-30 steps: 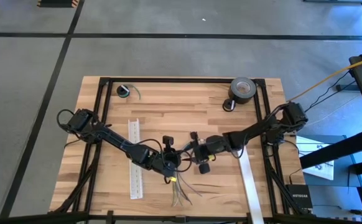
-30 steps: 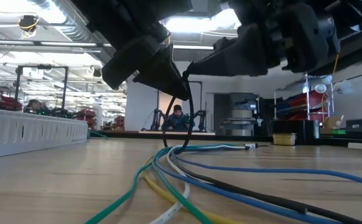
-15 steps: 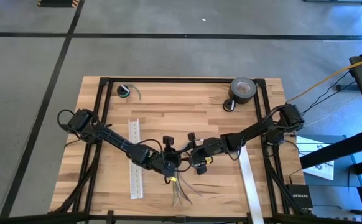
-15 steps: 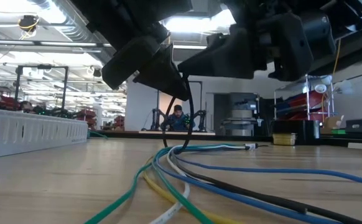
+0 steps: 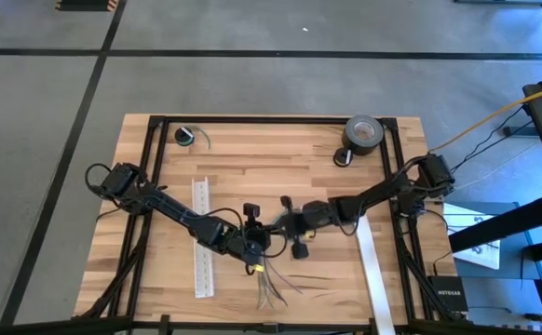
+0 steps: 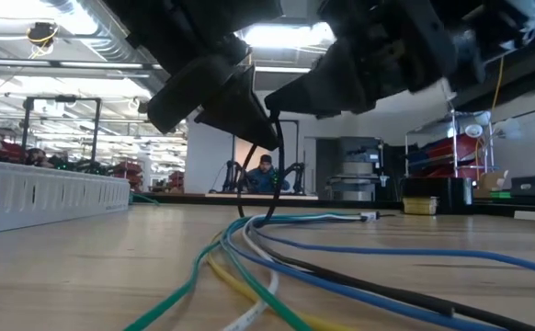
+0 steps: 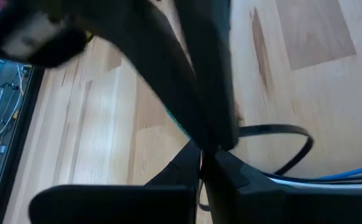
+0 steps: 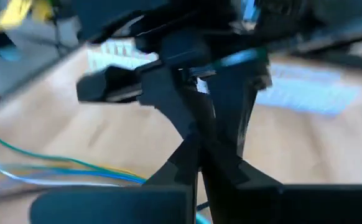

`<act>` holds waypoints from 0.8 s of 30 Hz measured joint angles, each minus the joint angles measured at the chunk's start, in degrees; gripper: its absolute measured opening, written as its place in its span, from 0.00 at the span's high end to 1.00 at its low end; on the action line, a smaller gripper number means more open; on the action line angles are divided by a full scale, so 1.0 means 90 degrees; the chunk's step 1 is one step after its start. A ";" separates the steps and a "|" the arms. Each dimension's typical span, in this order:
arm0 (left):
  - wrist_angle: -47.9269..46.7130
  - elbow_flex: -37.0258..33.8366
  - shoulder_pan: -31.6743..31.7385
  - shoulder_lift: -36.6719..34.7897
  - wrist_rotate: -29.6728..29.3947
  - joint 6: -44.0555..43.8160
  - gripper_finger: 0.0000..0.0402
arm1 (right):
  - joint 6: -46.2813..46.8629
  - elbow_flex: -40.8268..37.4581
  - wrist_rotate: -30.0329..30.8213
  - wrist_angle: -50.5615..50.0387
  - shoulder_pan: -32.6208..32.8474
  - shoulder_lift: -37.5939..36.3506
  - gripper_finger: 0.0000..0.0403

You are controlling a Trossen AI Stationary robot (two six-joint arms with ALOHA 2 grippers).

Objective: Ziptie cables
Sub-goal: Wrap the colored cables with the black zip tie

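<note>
At the middle of the wooden table, toward its near edge, the two dark arms meet tip to tip above the cables, a loose bundle of thin wires that fans out from that point toward the near edge. The left gripper has its fingers pressed together on a black ziptie, which from table height hangs as a thin dark loop down to where the wires gather. The right gripper, just to its right, also has its fingers drawn fully together; whether they pinch the strip's free end cannot be told, because the two heads overlap from above and the wrist pictures are smeared by motion. The left wrist view catches only part of the loop, curved above the boards beside blue and white strands; the rest is cut off behind the fingers. At table height the wires run toward the camera in green, yellow, white, blue and black, and their ends pass out of frame.

A white slotted strip lies left of the arms, a plain white strip lies right and runs off the near edge. A roll of dark tape sits at the far right corner, a small coil at the far left. Nothing on the table serves as a container. A person sits far back in the room
</note>
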 joint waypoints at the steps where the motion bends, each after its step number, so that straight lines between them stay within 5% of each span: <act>1: 0.0002 0.0000 0.0000 0.0002 0.0000 0.0017 1.00 | 0.0317 0.0000 -0.0296 -0.0049 -0.0103 -0.0016 1.00; 7: -0.0130 0.0000 -0.0056 0.0000 0.0019 0.0034 1.00 | 0.1396 0.0000 -0.1728 -0.0162 -0.0693 -0.0191 1.00; 24: -0.0371 0.0000 -0.0036 0.0002 0.0053 -0.0485 0.98 | 0.0733 0.0000 -0.1440 -0.1453 -0.0879 -0.0717 1.00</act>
